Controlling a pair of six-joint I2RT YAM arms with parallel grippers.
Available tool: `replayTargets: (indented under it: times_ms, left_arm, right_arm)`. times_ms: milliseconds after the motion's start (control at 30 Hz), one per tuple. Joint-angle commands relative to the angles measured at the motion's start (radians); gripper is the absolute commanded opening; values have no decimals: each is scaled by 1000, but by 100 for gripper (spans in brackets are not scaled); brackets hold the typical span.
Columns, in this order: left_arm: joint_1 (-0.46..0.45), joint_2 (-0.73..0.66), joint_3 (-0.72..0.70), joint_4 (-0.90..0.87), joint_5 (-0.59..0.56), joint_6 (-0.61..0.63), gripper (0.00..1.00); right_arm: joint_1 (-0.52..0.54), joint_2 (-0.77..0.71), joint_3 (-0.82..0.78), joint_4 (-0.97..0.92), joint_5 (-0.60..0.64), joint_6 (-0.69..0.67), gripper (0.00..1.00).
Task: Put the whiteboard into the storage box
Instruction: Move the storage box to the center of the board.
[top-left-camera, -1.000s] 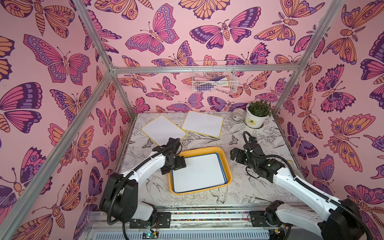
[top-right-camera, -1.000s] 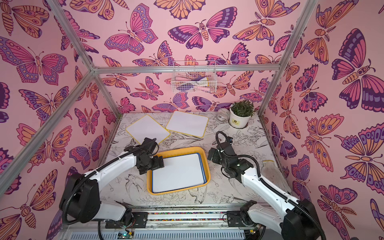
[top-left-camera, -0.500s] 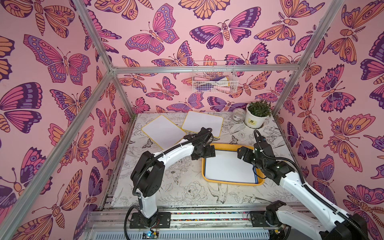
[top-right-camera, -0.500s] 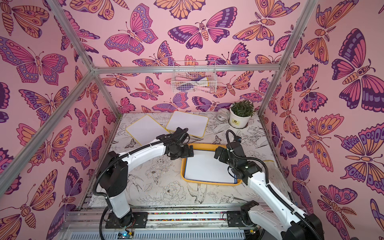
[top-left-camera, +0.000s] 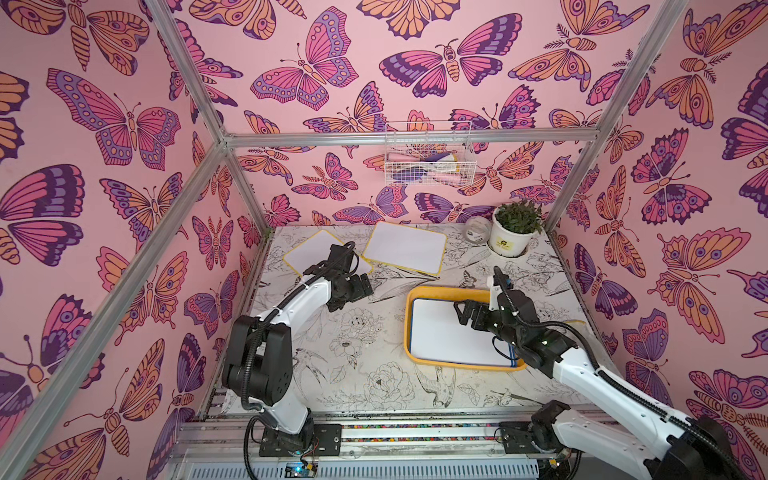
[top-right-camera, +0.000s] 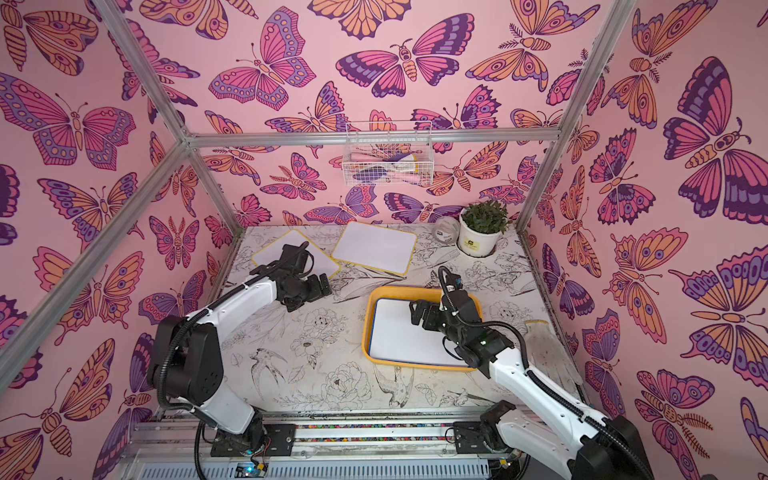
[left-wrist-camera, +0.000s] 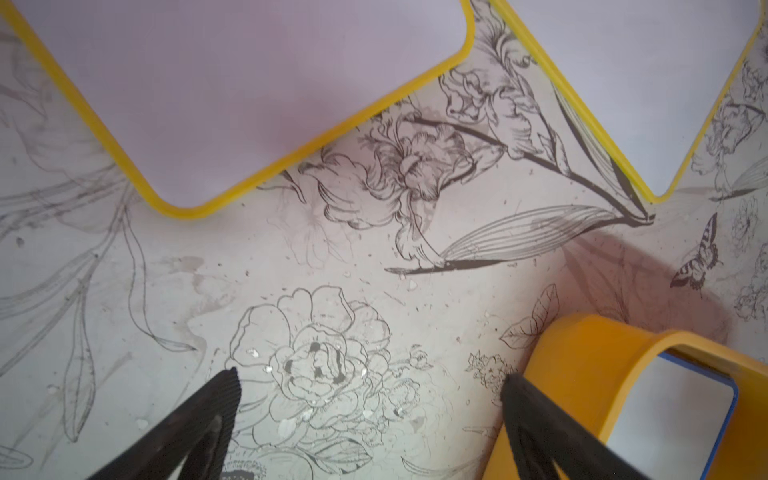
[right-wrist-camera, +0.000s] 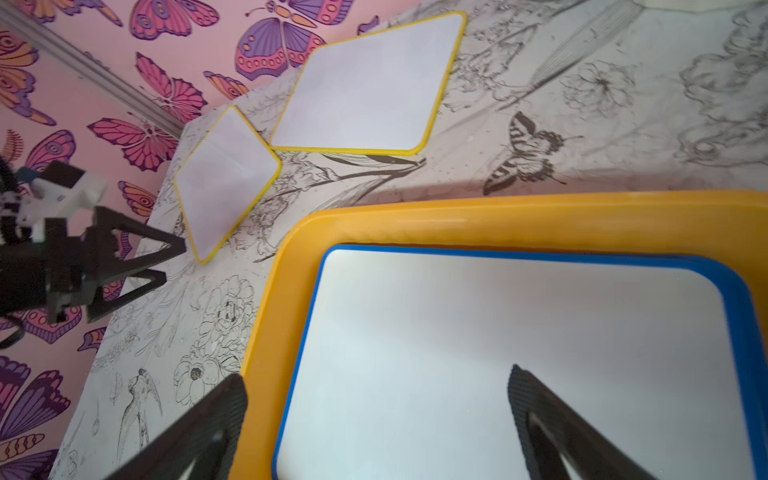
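The yellow-orange storage box (top-left-camera: 409, 328) (top-right-camera: 368, 332) sits on the right half of the table. A blue-framed whiteboard (top-left-camera: 440, 336) (right-wrist-camera: 498, 332) lies flat inside it. Two yellow-framed whiteboards (top-left-camera: 405, 247) (top-left-camera: 309, 253) lie at the back of the table. My right gripper (top-left-camera: 461, 316) (right-wrist-camera: 376, 374) hangs open over the blue-framed board and the box's left rim (right-wrist-camera: 266, 332), holding nothing. My left gripper (top-left-camera: 365, 286) (left-wrist-camera: 370, 374) is open and empty over bare table, between the left yellow board (left-wrist-camera: 249, 83) and the box's corner (left-wrist-camera: 582, 365).
A potted plant (top-left-camera: 513, 232) and a small clear jar (top-left-camera: 477, 228) stand at the back right. A white wire basket (top-left-camera: 428, 160) hangs on the back wall. A pale glove (top-right-camera: 548, 349) lies by the right wall. Aluminium posts frame the cell.
The storage box with the blue-framed board has slid from front centre to the right. My left gripper has drawn back from its corner. My right gripper now reaches over the board.
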Motion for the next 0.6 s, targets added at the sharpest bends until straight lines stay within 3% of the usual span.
replayTargets:
  times_ms: [0,567]
  left_arm:
    - [41,82,61,24,11,42,100]
    - [118,348,246,-24,49,14,99]
  right_arm:
    - [82,40,28,56,48,-60,100]
    - [111,115,69,67,57,-86,99]
